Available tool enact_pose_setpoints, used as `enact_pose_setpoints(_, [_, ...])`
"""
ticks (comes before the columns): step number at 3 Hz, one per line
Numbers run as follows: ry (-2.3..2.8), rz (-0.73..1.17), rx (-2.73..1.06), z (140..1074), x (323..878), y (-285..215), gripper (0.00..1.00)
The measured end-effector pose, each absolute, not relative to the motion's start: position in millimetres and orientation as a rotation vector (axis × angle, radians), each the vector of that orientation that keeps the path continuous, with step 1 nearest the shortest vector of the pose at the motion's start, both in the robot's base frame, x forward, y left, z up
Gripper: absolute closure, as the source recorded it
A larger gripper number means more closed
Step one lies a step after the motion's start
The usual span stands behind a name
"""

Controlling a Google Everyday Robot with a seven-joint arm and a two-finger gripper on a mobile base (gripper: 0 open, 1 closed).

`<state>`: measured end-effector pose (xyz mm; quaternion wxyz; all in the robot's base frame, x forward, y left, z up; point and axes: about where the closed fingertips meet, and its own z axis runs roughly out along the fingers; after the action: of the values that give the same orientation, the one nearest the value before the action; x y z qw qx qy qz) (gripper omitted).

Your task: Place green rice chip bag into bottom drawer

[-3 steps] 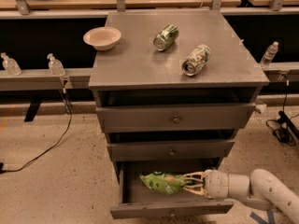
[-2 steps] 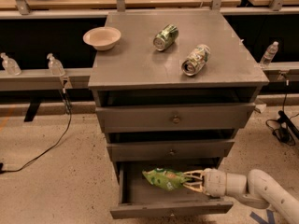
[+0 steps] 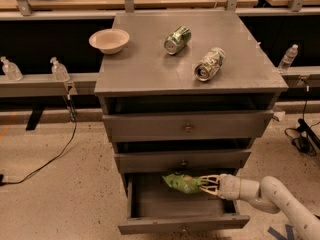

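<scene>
Three grey drawers stack in one metal cabinet [image 3: 107, 99], and the bottom drawer [image 3: 182, 225] is pulled out furthest, its shallow tray showing below the middle drawer [image 3: 150, 161]. The top drawer [image 3: 150, 126] and the middle one stand partly open, each with one small round knob.

One green rice chip bag [image 3: 179, 182] lies crosswise over the rear half of the open tray, just under the front of the middle drawer. Whether it rests on the tray floor or hangs a little above it, I cannot tell. The gripper [image 3: 205, 184] reaches in from the right side of the tray. Its two pale fingers [image 3: 210, 177] are drawn in narrow and pinch the bag's right end. The white arm [image 3: 267, 195] runs off toward the lower right.

On the worktop [image 3: 145, 69] stand three things. One pale bowl [image 3: 109, 40] sits upright near the left edge, toward the back left corner. Two green-and-white drink cans lie on their sides: one [image 3: 177, 39] near the middle, toward the back edge, and the other [image 3: 209, 64] to its right, nearer the front edge. The two cans are apart from each other and well apart from the bowl.

Three clear bottles stand on the ledge behind the cabinet: two on the left [image 3: 11, 69] [image 3: 59, 70] and one on the right [image 3: 288, 58]. One dark cable [image 3: 50, 161] trails across the floor at the left.
</scene>
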<state>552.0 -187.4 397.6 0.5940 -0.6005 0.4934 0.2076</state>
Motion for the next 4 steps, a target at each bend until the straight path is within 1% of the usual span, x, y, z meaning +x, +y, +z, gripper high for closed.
enact_pose_setpoints(1, [1.171, 0.495, -1.369, 357.3, 572.4, -201.3, 1.00])
enact_pose_setpoints(2, [1.163, 0.520, -1.369, 317.3, 579.7, -201.5, 1.00])
enact_pose_setpoints(4, [1.154, 0.546, -1.391, 276.4, 577.9, -194.6, 1.00])
